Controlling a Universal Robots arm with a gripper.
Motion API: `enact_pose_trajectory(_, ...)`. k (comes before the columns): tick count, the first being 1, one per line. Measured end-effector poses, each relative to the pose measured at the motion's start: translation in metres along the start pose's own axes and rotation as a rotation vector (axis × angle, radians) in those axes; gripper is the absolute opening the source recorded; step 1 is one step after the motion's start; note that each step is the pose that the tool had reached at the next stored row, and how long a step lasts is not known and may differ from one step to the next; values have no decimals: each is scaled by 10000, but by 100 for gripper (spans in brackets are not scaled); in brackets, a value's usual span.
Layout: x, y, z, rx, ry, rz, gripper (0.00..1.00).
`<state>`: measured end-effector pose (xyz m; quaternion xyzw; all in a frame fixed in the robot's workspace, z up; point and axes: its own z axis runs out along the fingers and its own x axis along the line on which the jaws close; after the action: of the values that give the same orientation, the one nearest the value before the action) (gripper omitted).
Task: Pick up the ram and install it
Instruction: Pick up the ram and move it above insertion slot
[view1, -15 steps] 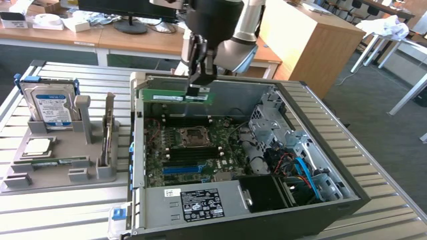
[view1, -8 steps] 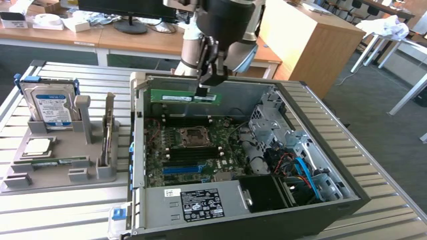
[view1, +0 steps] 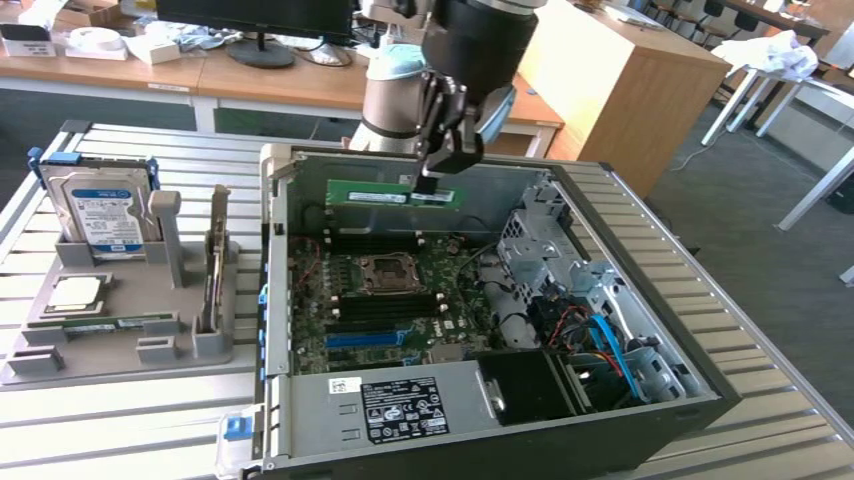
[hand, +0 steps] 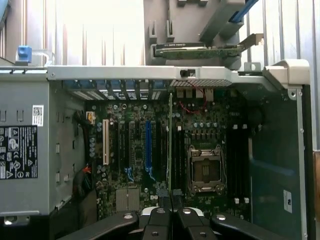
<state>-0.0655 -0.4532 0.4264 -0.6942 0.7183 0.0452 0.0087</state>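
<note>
Slatted table (view1: 120, 430): hand (view1: 429, 183) grips ram (view1: 367, 193) above open computer case (view1: 601, 440)

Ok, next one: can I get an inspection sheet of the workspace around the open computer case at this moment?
Surface: slatted metal table carrying an open computer case and a grey parts holder.
Job's things: ram held level above the motherboard, not yet in a slot.
Clutter: hard drive and processor chip in the holder.
Grippers: gripper shut on the ram's upper edge.
Cables: blue cables and red wires inside the case, apart from the ram.
Surroundings: desks with a monitor behind, wooden cabinet at the exterior view's right.
</note>
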Motion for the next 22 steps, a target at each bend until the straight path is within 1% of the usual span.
enact_pose_trajectory(7, -5, -163, -8, -1, 0, -3, 11)
enact_pose_trajectory(13, -8, -165, -8, 0, 0, -2, 11)
enact_pose_trajectory(22, -93, -174, 2, 0, -2, -4, 11)
